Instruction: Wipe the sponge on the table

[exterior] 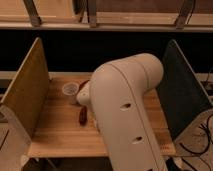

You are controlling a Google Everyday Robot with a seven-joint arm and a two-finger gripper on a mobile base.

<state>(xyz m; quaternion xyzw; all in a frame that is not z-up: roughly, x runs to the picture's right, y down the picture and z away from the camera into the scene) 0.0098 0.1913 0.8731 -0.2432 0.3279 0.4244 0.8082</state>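
My big white arm (125,110) fills the middle of the camera view and covers much of the light wooden table (60,135). Its far end dips down toward the table's left-centre, close to a small pale cup (70,89). The gripper is hidden behind the arm, low over the left-centre of the table. The sponge is hidden as well.
A dark red oblong object (82,115) lies on the table just left of the arm, in front of the cup. An upright wooden board (27,95) walls the left side and a dark board (182,95) the right. Shelving runs along the back.
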